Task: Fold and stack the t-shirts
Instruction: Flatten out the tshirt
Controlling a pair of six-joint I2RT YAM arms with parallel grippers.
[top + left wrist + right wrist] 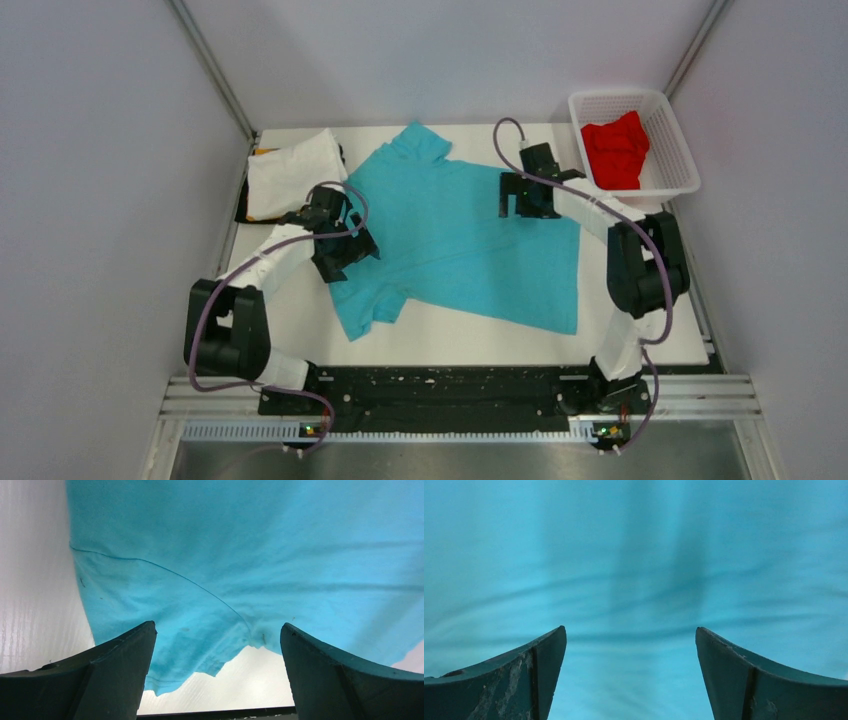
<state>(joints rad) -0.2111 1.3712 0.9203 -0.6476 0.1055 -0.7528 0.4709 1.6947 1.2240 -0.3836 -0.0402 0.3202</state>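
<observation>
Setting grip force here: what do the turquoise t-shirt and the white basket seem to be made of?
Turquoise t-shirt: soft matte cloth, probably a cotton knit; it lies in shallow wrinkles and shows a stitched sleeve seam. White basket: rigid plastic by the look, faintly glossy, its walls an open moulded mesh.

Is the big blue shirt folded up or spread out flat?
Spread out. The turquoise t-shirt lies flat on the table, with its two sleeves sticking out.

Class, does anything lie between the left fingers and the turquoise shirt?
Nothing visible does. The open left fingers hang right over the turquoise shirt, near its sleeve seam, with no other thing between them.
</observation>
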